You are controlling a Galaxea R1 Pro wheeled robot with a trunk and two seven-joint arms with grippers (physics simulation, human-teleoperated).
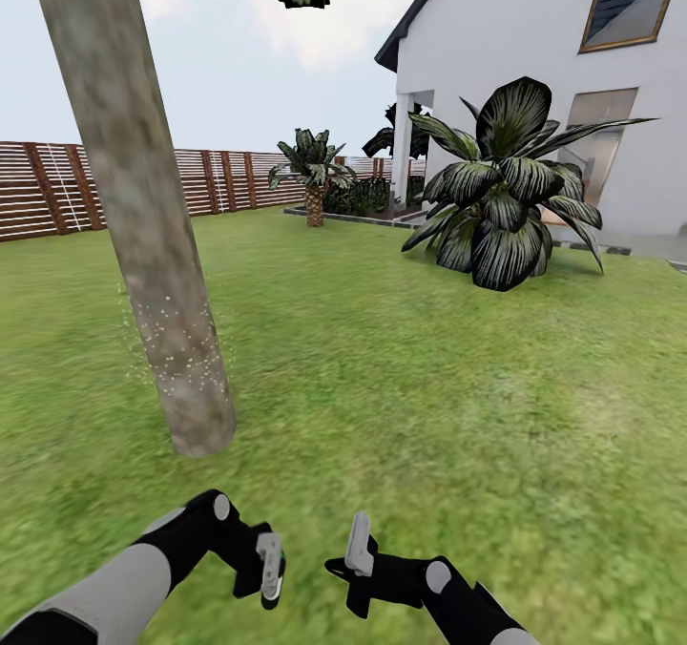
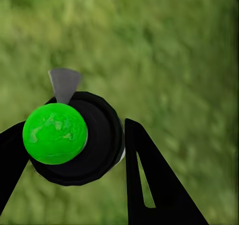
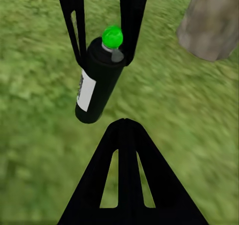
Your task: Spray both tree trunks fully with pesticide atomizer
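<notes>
Jaws of the left gripper [image 3: 102, 30] are clamped on the pesticide atomizer [image 3: 98, 80], one finger either side of the black can just under its green cap! From the left wrist camera we look straight down on that cap [image 2: 55, 133], grey nozzle tab poking out beside it, black fingers [image 2: 149, 185] hugging the round body. Over on the right gripper [image 1: 355, 554], the jaws are closed; it hangs beside its partner, holding nothing I can see.

Now the relation that matters: the tree trunk [image 1: 143, 216] stands ahead and on the left side, nearer the left arm, which has the can. The can's long axis runs along the fingers. White specks of pesticide [image 1: 176, 340] dot the lower bark, while the upper trunk looks bare, so my read is the spray needs to climb.

The right wrist camera gives the can's white label and the trunk base [image 3: 211, 23] beyond it; the head view shows the lawn [image 1: 429, 387], fence [image 1: 57, 187] and house [image 1: 534, 53].
</notes>
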